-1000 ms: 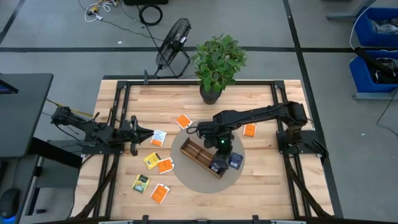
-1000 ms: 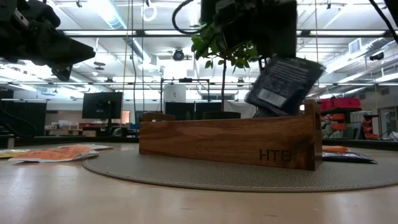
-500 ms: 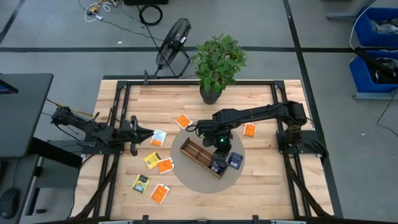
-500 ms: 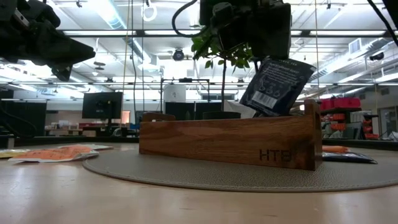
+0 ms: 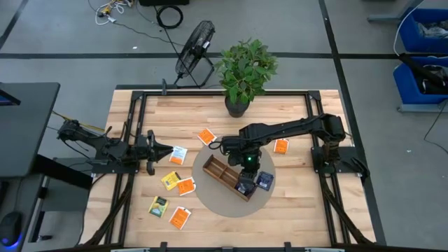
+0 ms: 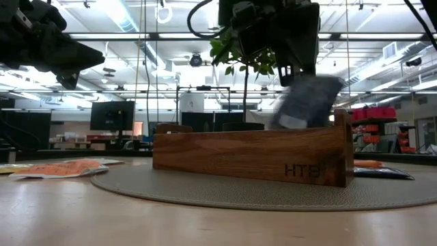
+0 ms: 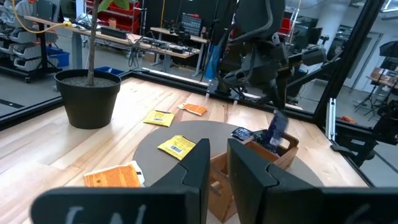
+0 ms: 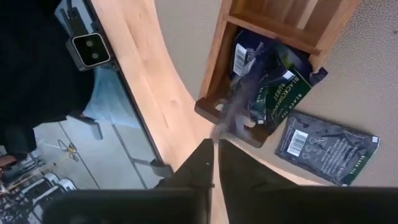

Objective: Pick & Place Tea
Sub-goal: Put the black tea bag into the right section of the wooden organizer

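Low view — wooden tray reads "HTB" — nothing else legible

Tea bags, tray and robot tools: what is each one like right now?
right tool: above the tray's end compartment.
blue sachet: blurred, tilted, just under the right tool, partly behind the tray wall.
tray: on the round mat, sachets in its end compartment.
second blue sachet: flat on the mat beside the tray.
orange sachet: flat on the table.
left tool: slightly open, empty, waiting at the table's left.
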Robot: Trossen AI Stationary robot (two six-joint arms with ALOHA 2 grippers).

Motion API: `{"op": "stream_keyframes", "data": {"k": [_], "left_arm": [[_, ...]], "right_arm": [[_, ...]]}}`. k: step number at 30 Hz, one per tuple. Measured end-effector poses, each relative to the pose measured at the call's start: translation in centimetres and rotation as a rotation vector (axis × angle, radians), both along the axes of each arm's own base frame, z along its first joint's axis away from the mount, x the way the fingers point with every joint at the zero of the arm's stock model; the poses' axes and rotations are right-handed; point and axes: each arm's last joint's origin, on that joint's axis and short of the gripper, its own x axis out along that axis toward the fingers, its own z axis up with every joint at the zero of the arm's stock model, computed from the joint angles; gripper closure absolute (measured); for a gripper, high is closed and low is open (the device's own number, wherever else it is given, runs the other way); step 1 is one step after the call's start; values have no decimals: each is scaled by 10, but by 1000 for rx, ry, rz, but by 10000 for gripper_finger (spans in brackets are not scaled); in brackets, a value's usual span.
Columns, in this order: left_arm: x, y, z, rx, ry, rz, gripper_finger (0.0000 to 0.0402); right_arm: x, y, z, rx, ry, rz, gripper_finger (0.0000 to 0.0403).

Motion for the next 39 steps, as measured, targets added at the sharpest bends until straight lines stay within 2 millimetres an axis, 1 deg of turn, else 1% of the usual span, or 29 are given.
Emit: {"op": "stream_keyframes", "data": {"k": [7,10,13,16,19,22,26,29,32,36,39], "left_arm": [[0,0,0,0,0,0,344],[0,0,0,0,0,0,344],[0,0,0,1,1,0,344],[0,0,-1,0,11,0,344],[0,0,-2,0,14,0,344],[0,0,-2,0,14,0,344],[0,0,-2,1,15,0,344],[0,0,-2,2,16,0,344],[0,0,-2,1,16,0,344],[0,0,-2,1,16,0,344],[0,0,-2,0,15,-1,344]], "right_arm": [[0,0,0,-13,-7,16,339],[-1,-3,0,-49,-28,31,321],[-5,1,8,-147,-49,27,299],[-10,11,21,-220,-87,13,276],[-15,25,36,-295,-161,-28,255],[-19,46,49,-409,-265,-70,235],[-23,75,54,-504,-335,-138,210],[-30,91,51,-557,-327,-208,200],[-41,106,38,-625,-312,-280,197],[-58,133,25,-629,-421,-390,200],[-74,145,16,-605,-470,-480,201]]}}
